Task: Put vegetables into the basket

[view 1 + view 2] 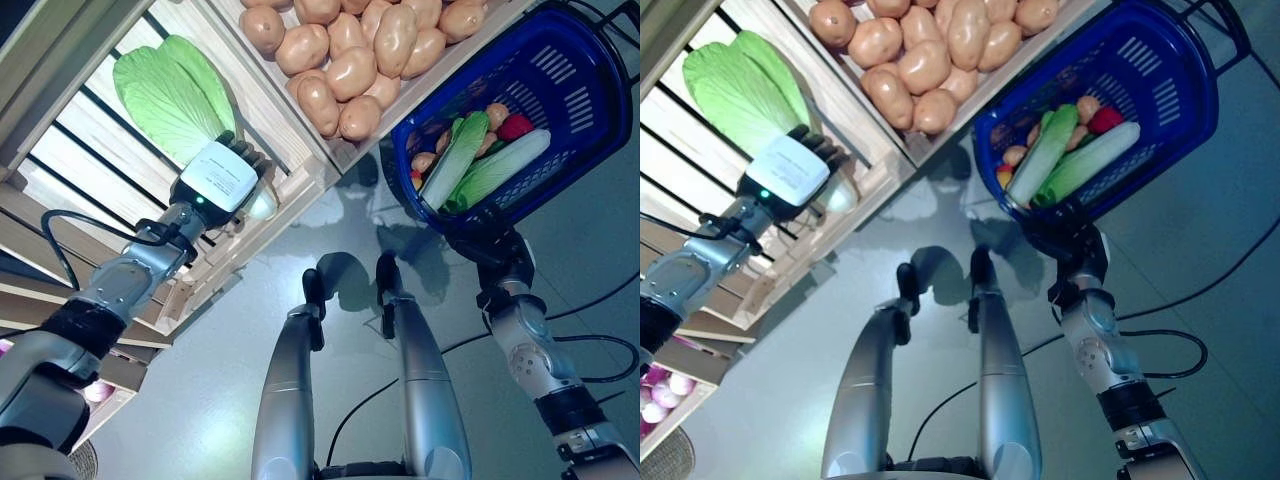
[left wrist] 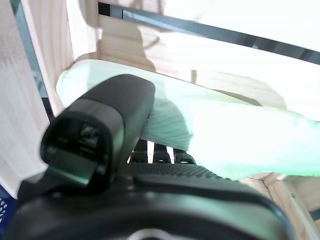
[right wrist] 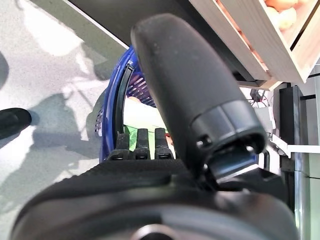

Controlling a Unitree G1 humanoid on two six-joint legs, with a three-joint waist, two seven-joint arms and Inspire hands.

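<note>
A pale green napa cabbage (image 1: pixel 165 90) lies in a wooden crate of the stand. My left hand (image 1: pixel 222 178) is on its white stem end, with fingers and thumb spread open; the left wrist view shows the thumb (image 2: pixel 100 130) over the cabbage (image 2: pixel 240 140). The blue basket (image 1: pixel 600 110) stands on the floor at the right. It holds two long green leafy vegetables (image 1: pixel 455 160), small potatoes and a red round one. My right hand (image 1: pixel 495 245) is at the basket's near rim with straight fingers, as the right wrist view (image 3: pixel 190 90) shows.
The wooden stand's slatted crates (image 1: pixel 290 190) fill the left and top. A crate of potatoes (image 1: pixel 350 60) lies between the cabbage crate and the basket. Grey floor (image 1: pixel 590 260) spreads below and to the right of the basket.
</note>
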